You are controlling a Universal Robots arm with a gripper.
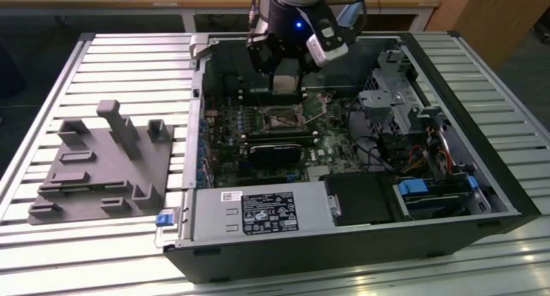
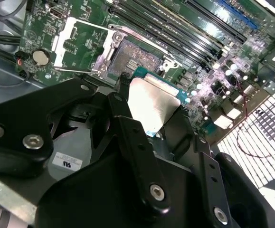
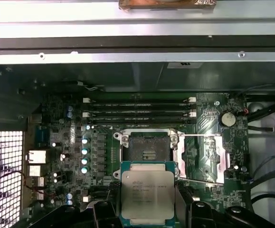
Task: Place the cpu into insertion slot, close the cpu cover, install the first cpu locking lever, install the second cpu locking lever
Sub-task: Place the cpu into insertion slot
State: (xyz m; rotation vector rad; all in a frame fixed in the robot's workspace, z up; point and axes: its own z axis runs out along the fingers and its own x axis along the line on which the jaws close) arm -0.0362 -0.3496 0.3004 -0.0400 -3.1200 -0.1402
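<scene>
Gripper point(image 3: 148, 202) is clamped on the cpu point(image 3: 148, 192), black fingers point(image 3: 184, 202) pressing its two opposite edges, pale metal face pointing up at the camera in the first wrist view. Same grip from the other side in the second wrist view: the chip point(image 2: 154, 107) sits between the fingers point(image 2: 123, 92) with a bit of green edge poking out.

The cpu isn't seated. The insertion slot point(image 3: 149, 147) is bare, dark centre and silver rim only partly visible, and in both wrist views the chip hangs just beside it, not touching as far as I can tell. The slot point(image 2: 135, 59) shows past the chip's far edge in the second wrist view.

The cpu cover point(image 3: 219, 159) is flipped open, lying off to one side of the socket with green board showing through its window. In the second wrist view the cover point(image 2: 62, 40) sits right by a coin cell battery point(image 2: 41, 58).

Four long memory slots point(image 3: 139, 108) run along the other side of the socket.

From the exterior view, the arm reaches down into an open computer case point(image 1: 344, 251) lying on a slatted metal table point(image 1: 51, 251), gripper point(image 1: 285, 77) over the motherboard near the socket point(image 1: 282, 121). Power supply point(image 1: 257, 212) is at the near side of the case, and a grey moulded fixture point(image 1: 103, 161) sits on the table at the exterior view's left
</scene>
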